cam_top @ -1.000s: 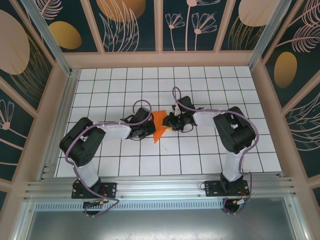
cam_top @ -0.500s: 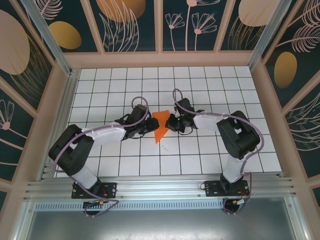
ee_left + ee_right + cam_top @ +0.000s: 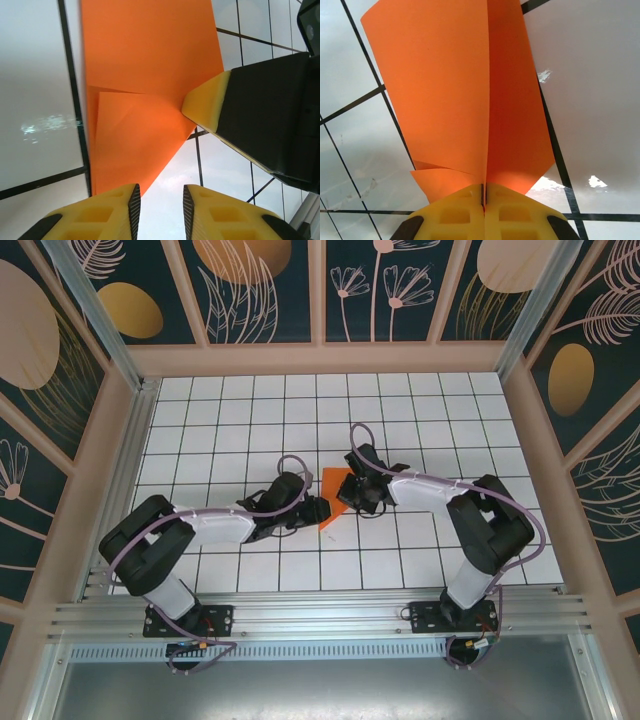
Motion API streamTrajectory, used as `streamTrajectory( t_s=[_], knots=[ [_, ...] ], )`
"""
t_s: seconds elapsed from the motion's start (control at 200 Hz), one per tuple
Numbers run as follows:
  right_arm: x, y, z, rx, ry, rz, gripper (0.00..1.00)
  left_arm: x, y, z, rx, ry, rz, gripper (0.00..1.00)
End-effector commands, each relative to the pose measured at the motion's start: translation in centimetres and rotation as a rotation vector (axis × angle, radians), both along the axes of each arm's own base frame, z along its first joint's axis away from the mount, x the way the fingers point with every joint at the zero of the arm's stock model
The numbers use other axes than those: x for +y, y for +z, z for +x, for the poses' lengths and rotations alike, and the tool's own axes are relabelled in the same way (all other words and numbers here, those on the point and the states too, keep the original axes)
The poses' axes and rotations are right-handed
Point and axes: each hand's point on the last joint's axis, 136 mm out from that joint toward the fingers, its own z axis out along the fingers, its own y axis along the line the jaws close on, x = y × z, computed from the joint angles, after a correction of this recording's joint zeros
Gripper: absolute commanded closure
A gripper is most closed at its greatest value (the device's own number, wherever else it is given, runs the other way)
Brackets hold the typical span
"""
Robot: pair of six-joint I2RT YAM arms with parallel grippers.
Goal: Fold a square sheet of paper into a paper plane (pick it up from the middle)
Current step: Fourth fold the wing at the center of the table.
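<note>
Thin bright-orange folded sheet of paper [image 3: 335, 483] is at mid-bench, btwn the 2 arms, over the white black-gridded bench [image 3: 420, 400]. R gripper [image 3: 483, 191] is pressed together, pinching the sheet's centre crease; the layers fan away from it. L gripper [image 3: 160, 199] is slightly spread, nothing btwn its yellow pads, the sheet's pointed tip just beside one pad. From above, both gripper heads cover the sheet's lower edges. Floral wall panels [image 3: 250, 280] & aluminium rail [image 3: 320, 612] are well apart from it.

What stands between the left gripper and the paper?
Nothing visible. The left gripper is open, right at the pointed corner of the paper. The right gripper is shut on another edge of the paper, off to one side, not in between.
</note>
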Motion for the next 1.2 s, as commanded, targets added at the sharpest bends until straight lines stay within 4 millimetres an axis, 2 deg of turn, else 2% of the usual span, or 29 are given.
streamTrajectory(
  t_s=[0.0,0.185,0.28,0.475,0.731,1.146,1.161,1.191],
  knots=[
    [-0.3,0.4,-0.6,0.023,-0.041,0.004,0.99,-0.8,-0.2,-0.2,-0.066,-0.047,0.001,0.66],
    [1.0,1.0,-0.7,0.062,-0.050,0.089,0.99,-1.5,-0.4,-0.5,-0.126,-0.084,0.032,0.64],
    [1.5,1.4,-0.7,0.076,-0.055,0.119,0.99,-1.1,-0.8,-0.2,-0.143,-0.069,0.068,0.64],
    [1.6,1.9,-0.8,0.099,-0.060,0.140,0.99,-0.3,-1.5,0.2,-0.166,-0.055,0.119,0.62],
    [1.7,2.0,-0.8,0.126,-0.074,0.160,0.99,-0.6,-1.8,-0.4,-0.175,-0.089,0.104,0.61],
    [1.4,1.1,-0.8,0.151,-0.083,0.128,1.00,-0.2,-3.4,-1.0,-0.190,-0.093,0.210,0.69],
    [1.4,1.1,-0.8,0.151,-0.083,0.126,1.00,0.0,-4.3,-1.2,-0.176,-0.097,0.231,0.69],
    [1.4,1.0,-0.9,0.154,-0.081,0.124,1.00,0.1,-4.5,-1.3,-0.176,-0.098,0.242,0.70]
  ],
)
